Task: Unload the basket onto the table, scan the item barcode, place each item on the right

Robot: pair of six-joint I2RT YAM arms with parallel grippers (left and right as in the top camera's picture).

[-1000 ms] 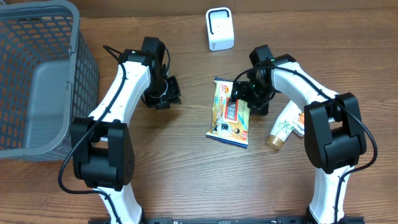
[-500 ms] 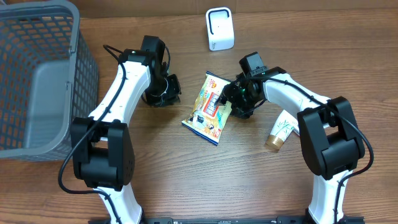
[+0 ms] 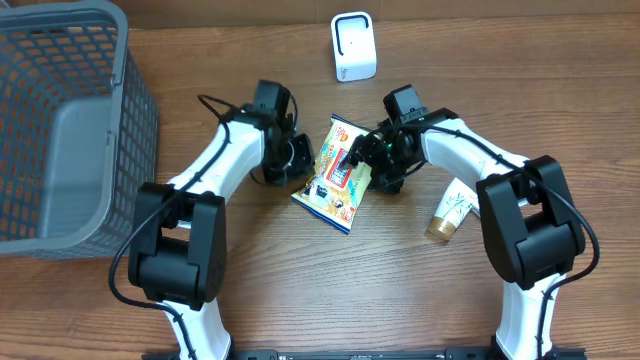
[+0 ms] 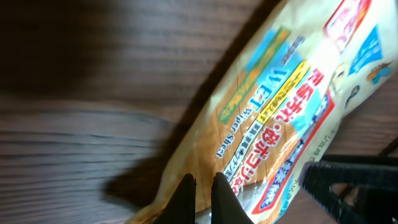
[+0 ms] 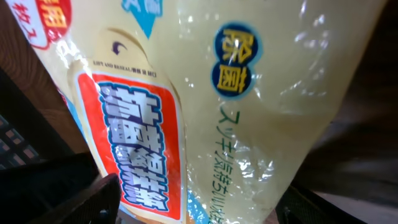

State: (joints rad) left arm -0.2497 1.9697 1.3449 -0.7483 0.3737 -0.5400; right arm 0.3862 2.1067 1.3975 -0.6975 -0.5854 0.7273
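The wet-wipe pack lies tilted mid-desk, open wood below. Left tool pinched together at its edge; right tool spread wide across it. Label reads "WET Wiper Sheet".

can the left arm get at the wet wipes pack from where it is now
Probably yes. The left end effector already sits at the edge of the wet wipes pack, closed, with bare table around it. The right end effector is on the pack's opposite side.

Yellow wet-wipe packet lies tilted, apparently label-up, on wood.
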